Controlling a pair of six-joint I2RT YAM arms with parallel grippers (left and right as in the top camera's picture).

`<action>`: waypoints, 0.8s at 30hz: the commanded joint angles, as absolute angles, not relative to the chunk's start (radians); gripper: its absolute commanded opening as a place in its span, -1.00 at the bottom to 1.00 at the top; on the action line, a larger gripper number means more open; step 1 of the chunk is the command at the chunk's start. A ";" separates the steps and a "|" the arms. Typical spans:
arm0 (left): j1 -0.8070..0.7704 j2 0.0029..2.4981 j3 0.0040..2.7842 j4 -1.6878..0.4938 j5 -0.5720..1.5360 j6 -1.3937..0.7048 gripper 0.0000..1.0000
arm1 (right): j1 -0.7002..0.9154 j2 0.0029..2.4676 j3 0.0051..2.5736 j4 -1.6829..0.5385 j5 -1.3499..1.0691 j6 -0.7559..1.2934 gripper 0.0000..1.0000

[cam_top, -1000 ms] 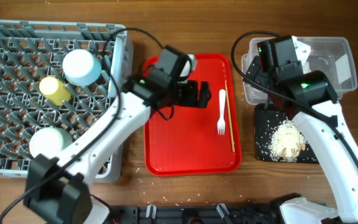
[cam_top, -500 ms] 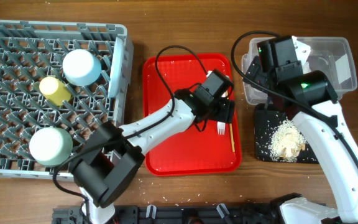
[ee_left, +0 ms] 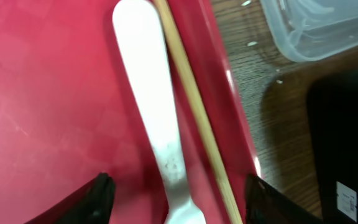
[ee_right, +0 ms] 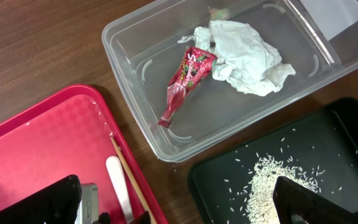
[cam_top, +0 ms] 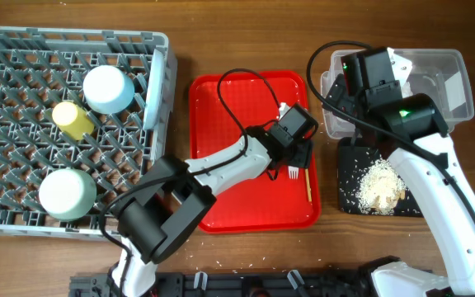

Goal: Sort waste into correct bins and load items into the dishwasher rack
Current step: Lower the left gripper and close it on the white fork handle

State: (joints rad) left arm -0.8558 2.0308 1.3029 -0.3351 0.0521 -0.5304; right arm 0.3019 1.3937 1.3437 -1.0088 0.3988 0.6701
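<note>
We found the left gripper [ee_left: 178,196] poised low over the red tray [ee_left: 48,93], jaws apart and straddling the white fork [ee_left: 151,106], which lay flat beside a wooden chopstick [ee_left: 194,106] near the tray's right edge. The right gripper [ee_right: 179,199] hung wide open and empty above the clear tub [ee_right: 135,68], where the red wrapper [ee_right: 187,78] and crumpled tissue [ee_right: 244,56] lay. Rice [ee_right: 266,186] lay in the black tray [ee_right: 353,137].

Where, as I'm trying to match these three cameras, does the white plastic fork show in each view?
Overhead: the white plastic fork is right of centre, with only its tines showing below the left gripper.
Left wrist: the fork is in the centre, its handle running up the picture.
Right wrist: the fork is at the bottom edge, left of centre, handle only.
Shared landmark: the wooden chopstick lying alongside the fork.
</note>
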 commanded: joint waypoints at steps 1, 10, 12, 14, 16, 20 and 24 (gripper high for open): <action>-0.855 2.052 1.314 -0.331 0.039 -0.559 0.27 | 0.302 1.390 1.359 -1.007 0.393 0.682 1.00; -0.856 2.105 1.314 -0.326 0.037 -0.559 -0.09 | 0.302 1.390 1.359 -1.007 0.394 0.682 1.00; -0.856 2.113 1.314 -0.318 0.063 -0.559 -0.19 | 0.302 1.390 1.359 -1.007 0.393 0.682 1.00; -0.857 2.115 1.315 -0.317 0.062 -0.559 -0.22 | 0.302 1.390 1.359 -1.007 0.393 0.682 0.99; -0.857 2.115 1.314 -0.318 0.060 -0.558 -0.24 | 0.302 1.390 1.359 -1.007 0.393 0.681 1.00; -0.857 2.115 1.314 -0.350 -0.014 -0.558 -0.38 | 0.302 1.390 1.359 -1.007 0.393 0.682 0.99; -0.857 2.115 1.314 -0.392 -0.069 -0.558 -0.43 | 0.302 1.390 1.359 -1.007 0.393 0.682 0.99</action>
State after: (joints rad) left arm -0.8558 2.0666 1.3289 -0.3489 0.0055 -0.5560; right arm 0.3019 1.3937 1.3437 -1.0088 0.3992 0.6701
